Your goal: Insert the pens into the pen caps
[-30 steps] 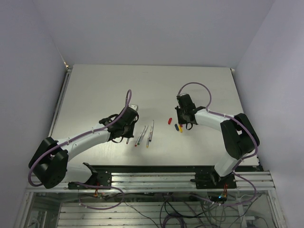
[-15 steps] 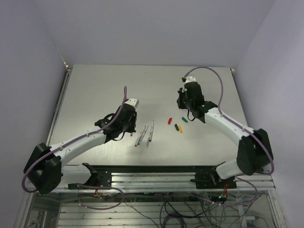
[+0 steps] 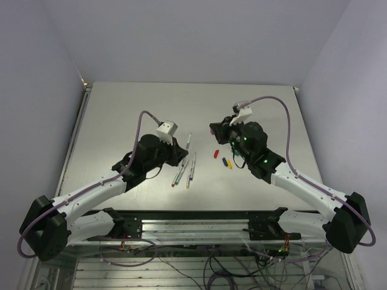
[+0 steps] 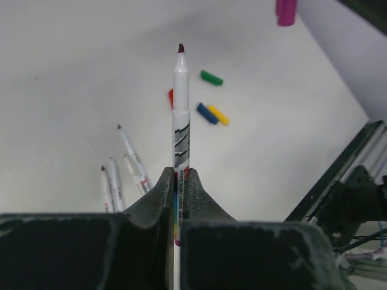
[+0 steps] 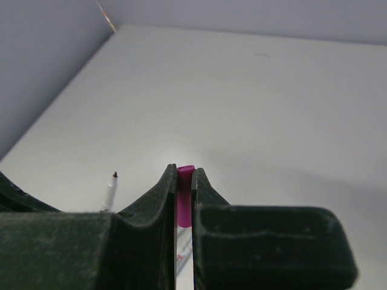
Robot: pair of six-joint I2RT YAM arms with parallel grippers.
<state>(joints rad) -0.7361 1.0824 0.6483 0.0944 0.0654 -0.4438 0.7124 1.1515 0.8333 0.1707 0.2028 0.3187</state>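
Above the table (image 3: 121, 115), the left gripper (image 4: 179, 175) had its jaws clamped on a pen (image 4: 180, 103), and the right gripper (image 5: 184, 176) pinched a magenta cap (image 5: 185, 184) tightly.

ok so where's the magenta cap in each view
right wrist: magenta cap dead centre, pinched in the right hand
left wrist: at the top edge, right of centre
top external: too small to see, at the right hand's tip, mid-table
shared landmark: the uncapped pen held by the left hand
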